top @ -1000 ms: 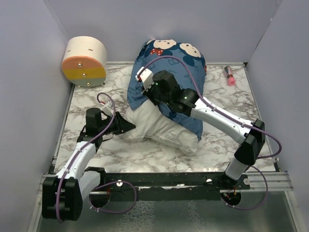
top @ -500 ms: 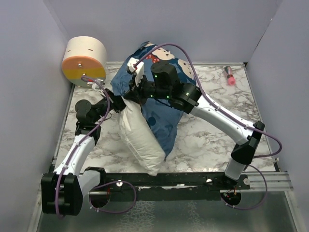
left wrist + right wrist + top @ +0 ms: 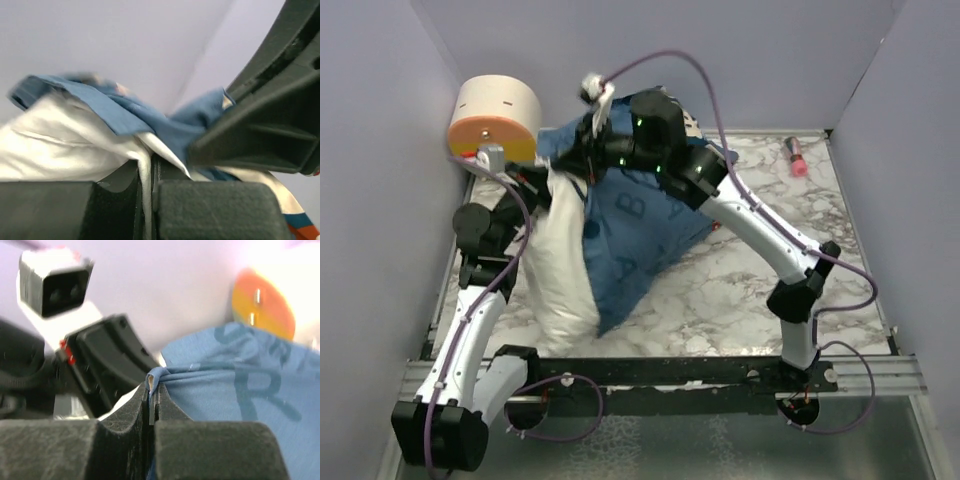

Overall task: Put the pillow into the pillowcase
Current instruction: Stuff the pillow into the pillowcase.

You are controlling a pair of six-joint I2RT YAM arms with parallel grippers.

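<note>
Both arms are reaching up high over the left rear of the counter point(image 3: 750, 290), wrists close together. The left end effector point(image 3: 148, 172) is clamping tight on the top edge of the pillow point(image 3: 563, 265), which is hanging below it. The right end effector point(image 3: 151, 407), just beside it, is pinching the hem of the pillowcase point(image 3: 640, 225). The blue sack is lapping the pillow's top and draping down its right side.

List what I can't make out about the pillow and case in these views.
- Top view: the pillow has its upper end covered by the pillowcase and right arm, so depth inside is unclear.
- Left wrist: whether the left gripper pinches blue cloth along with white; its pads hide the fold.
- Any view: the pillowcase's mouth, bunched.
</note>
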